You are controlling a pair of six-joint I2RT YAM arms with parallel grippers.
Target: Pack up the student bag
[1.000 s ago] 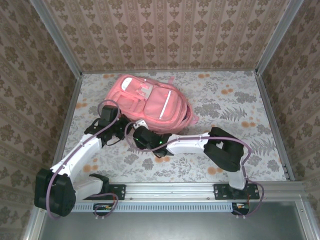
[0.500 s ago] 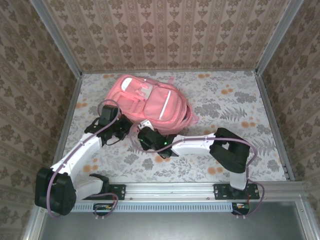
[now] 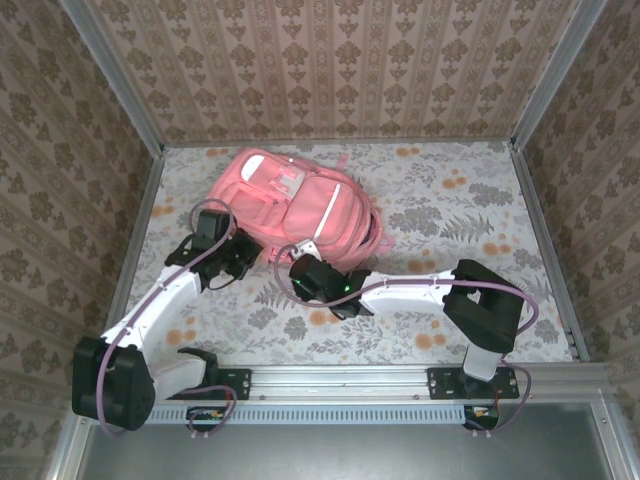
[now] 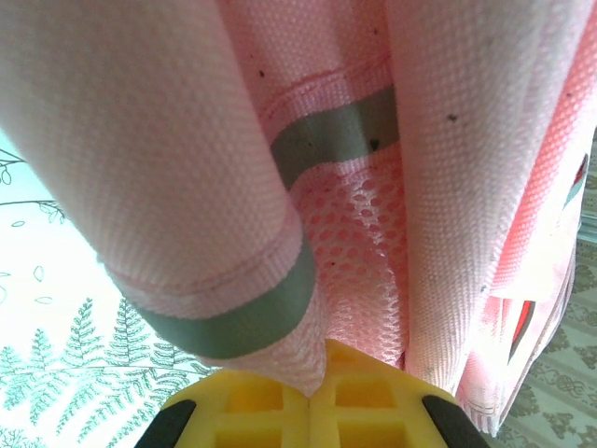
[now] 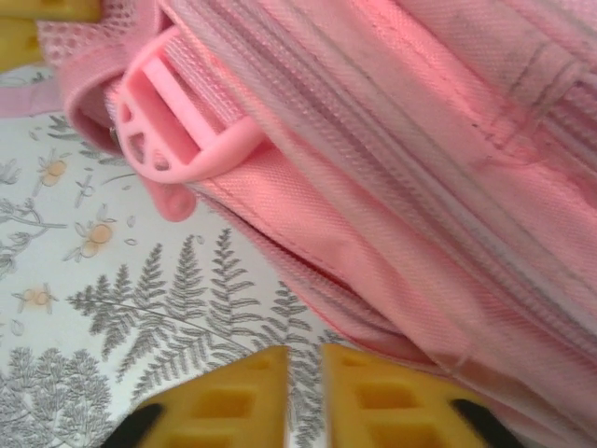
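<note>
The flower-patterned table (image 3: 480,200) is taken up toward its far left by the bag (image 3: 305,200), which is laid flat with its front pockets turned up. Over the last second its place has hardly been altered. The right arm (image 3: 410,292) has been drawn back across the table and its elbow carried to the right, so that the right gripper (image 5: 305,364) has been brought rightward along the bag's near edge. The left arm (image 3: 165,295) has been kept at the bag's near left corner.

The right gripper's fingers are drawn almost together, with only a slit left between them. Nothing is held, and bare tablecloth is seen beneath them. The left gripper (image 4: 317,392) is pinched tight on a fold of pink mesh (image 4: 359,243), perhaps from a strap or side pocket; so close a view leaves that unsure. A pink buckle (image 5: 177,140) is seen just beyond the right fingers.

It is judged that the bag is being steadied while an opening is sought, and that packing has not begun.
</note>
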